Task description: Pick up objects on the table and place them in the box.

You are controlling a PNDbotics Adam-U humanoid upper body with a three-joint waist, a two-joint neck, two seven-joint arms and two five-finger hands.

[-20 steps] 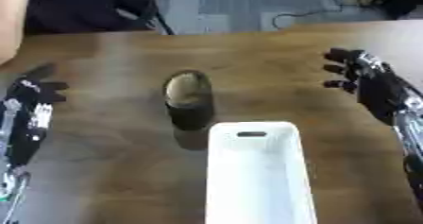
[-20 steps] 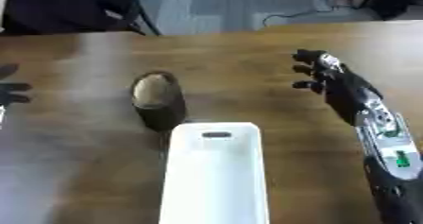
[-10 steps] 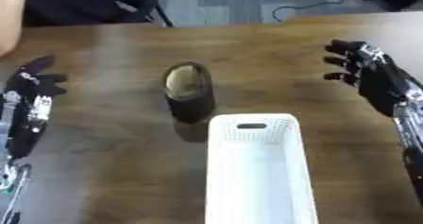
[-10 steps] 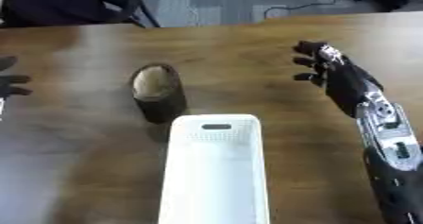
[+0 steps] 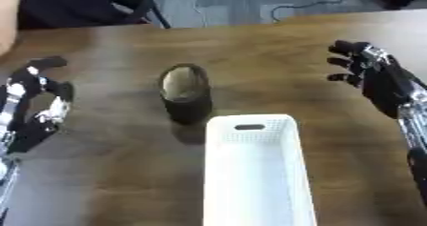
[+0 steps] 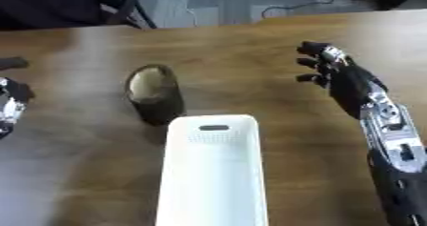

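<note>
A dark cylindrical object (image 5: 185, 97) with a pale top stands upright on the wooden table (image 5: 267, 48), just beyond the far left corner of a long white box (image 5: 257, 172). The box holds nothing that I can see. My left hand (image 5: 35, 109) hovers at the left edge, well left of the cylinder, fingers relaxed and holding nothing. My right hand (image 6: 343, 78) is raised at the right, fingers spread and slightly bent, apart from both the cylinder and the box.
The far table edge runs along the top, with a dark chair (image 5: 92, 3) and grey floor with cables (image 5: 250, 1) behind it. A person's arm (image 5: 8, 15) shows at the top left corner.
The whole picture has hardly shifted. My left hand has moved inward and its fingers have curled a little. The cylinder and box stay as they were.
</note>
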